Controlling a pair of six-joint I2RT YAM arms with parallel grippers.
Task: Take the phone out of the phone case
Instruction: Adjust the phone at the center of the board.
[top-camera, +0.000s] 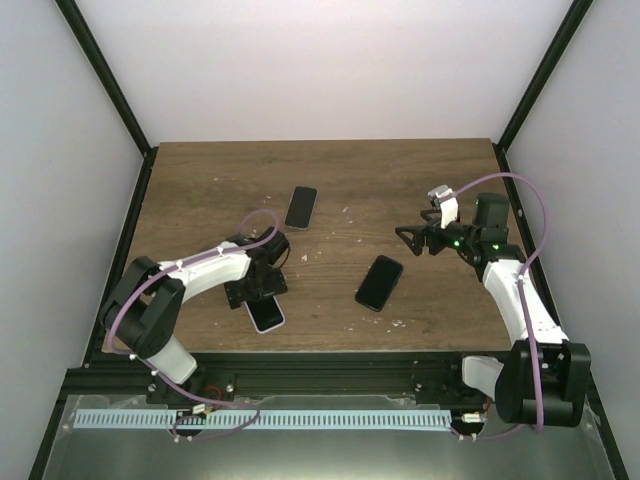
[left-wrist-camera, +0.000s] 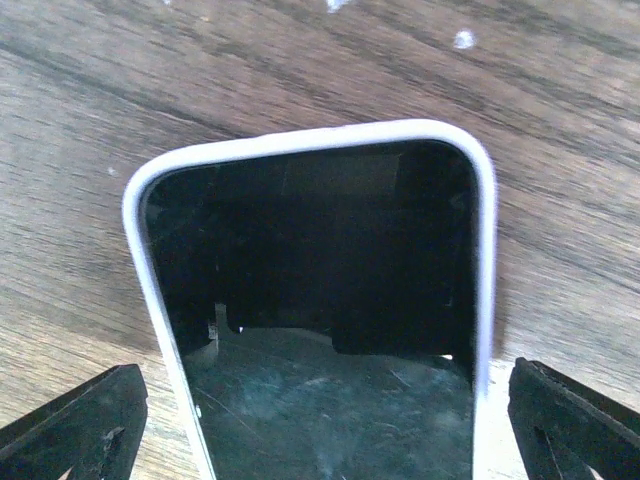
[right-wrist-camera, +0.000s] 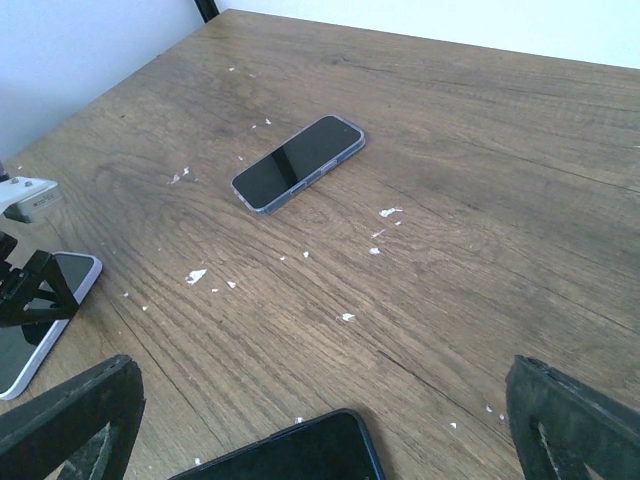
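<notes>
White arm links (top-camera: 210, 272), black joints (top-camera: 545, 385), purple cables (top-camera: 500, 175)

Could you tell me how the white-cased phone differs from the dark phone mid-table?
The white-cased phone has a pale rim; the dark phone is black-edged. The white-cased phone sits within the open left gripper; the dark phone lies clear of it. Both lie flat.

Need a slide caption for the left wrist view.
Open left gripper straddles a white-cased phone lying screen-up on the wooden table.

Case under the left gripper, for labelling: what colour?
White case, best in the left wrist view.
</notes>
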